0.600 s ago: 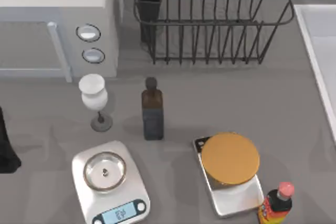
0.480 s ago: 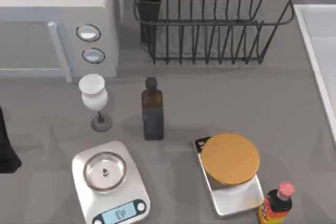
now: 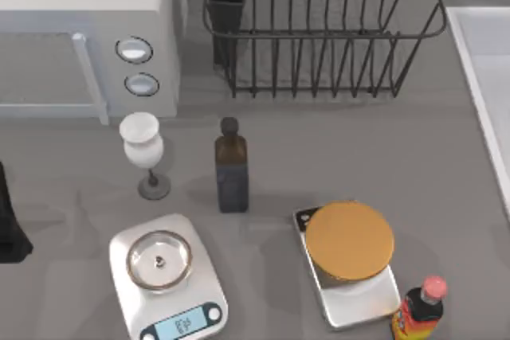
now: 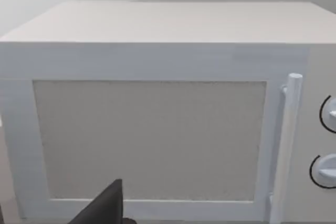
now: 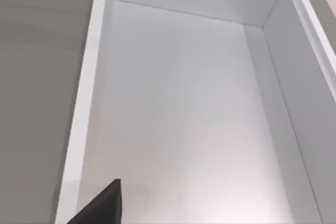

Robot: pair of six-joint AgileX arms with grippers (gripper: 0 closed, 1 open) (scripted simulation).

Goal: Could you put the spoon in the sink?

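The sink (image 3: 484, 77) sits at the right edge of the matte grey counter (image 3: 319, 149), a smooth pale basin with a raised light rim; seen from the right wrist, its flat floor and square walls (image 5: 178, 103) lie directly below that arm. I cannot make out the spoon anywhere. At the back stands a black wire dish rack (image 3: 319, 29), beside a boxy white microwave (image 3: 88, 29) with two round dials (the left wrist faces its door (image 4: 147, 140)). Nearer are a white goblet (image 3: 143, 149), a dark glass bottle (image 3: 231, 169), a steel scale with a round pan (image 3: 163, 272), an orange disc on a second scale (image 3: 349, 240), and a red-capped sauce bottle (image 3: 418, 308). Neither end effector's opening can be told. Nothing has shifted since the earlier frames.
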